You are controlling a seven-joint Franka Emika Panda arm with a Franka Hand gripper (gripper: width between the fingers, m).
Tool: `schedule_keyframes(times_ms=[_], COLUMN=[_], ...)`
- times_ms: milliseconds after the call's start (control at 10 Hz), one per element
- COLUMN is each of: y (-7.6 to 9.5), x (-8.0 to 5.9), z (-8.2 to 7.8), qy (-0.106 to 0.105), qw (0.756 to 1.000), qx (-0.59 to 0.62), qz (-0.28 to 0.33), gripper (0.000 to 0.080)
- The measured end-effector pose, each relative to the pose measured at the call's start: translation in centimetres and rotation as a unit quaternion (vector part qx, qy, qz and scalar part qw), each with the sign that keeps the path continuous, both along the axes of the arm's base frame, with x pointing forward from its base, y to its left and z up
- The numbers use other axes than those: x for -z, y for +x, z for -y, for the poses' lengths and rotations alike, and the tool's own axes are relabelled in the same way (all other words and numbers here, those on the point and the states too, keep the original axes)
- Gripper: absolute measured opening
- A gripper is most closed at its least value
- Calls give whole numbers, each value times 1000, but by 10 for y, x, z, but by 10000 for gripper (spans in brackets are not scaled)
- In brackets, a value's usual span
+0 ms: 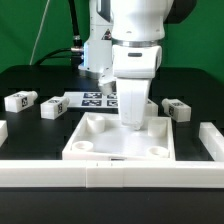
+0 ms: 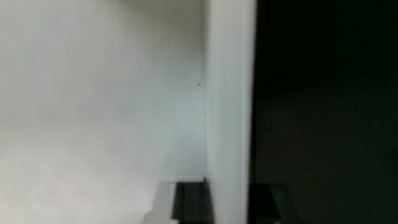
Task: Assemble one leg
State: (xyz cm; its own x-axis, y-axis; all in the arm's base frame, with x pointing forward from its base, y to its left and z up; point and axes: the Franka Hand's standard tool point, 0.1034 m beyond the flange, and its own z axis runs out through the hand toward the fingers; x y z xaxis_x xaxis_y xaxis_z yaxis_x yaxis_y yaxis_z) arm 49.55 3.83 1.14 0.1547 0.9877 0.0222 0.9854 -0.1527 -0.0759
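My gripper (image 1: 134, 120) reaches straight down onto the far part of the large white square panel (image 1: 105, 140), which has round corner holes. In the wrist view its two dark fingers (image 2: 192, 203) stand on either side of the panel's thin white edge (image 2: 228, 100), and my gripper (image 2: 228, 195) looks shut on it. White panel face lies on one side of the edge and black table on the other. Small white legs with tags lie on the table: two at the exterior view's left (image 1: 20, 101) (image 1: 52, 107) and one at its right (image 1: 176, 108).
The marker board (image 1: 92, 99) lies behind the panel. A white rail (image 1: 60, 176) runs along the front, touching the panel's near edge. Another white bar (image 1: 209, 140) lies at the exterior view's right. A green wall stands behind the robot base.
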Motion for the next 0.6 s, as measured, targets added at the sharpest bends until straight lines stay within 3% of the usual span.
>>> schedule_keyframes(times_ms=[500, 600], y=[5, 5], x=[3, 3], z=[-50, -50], qy=[10, 6], qw=[999, 999], qx=[-31, -30], qz=[-7, -10], gripper=[65, 65])
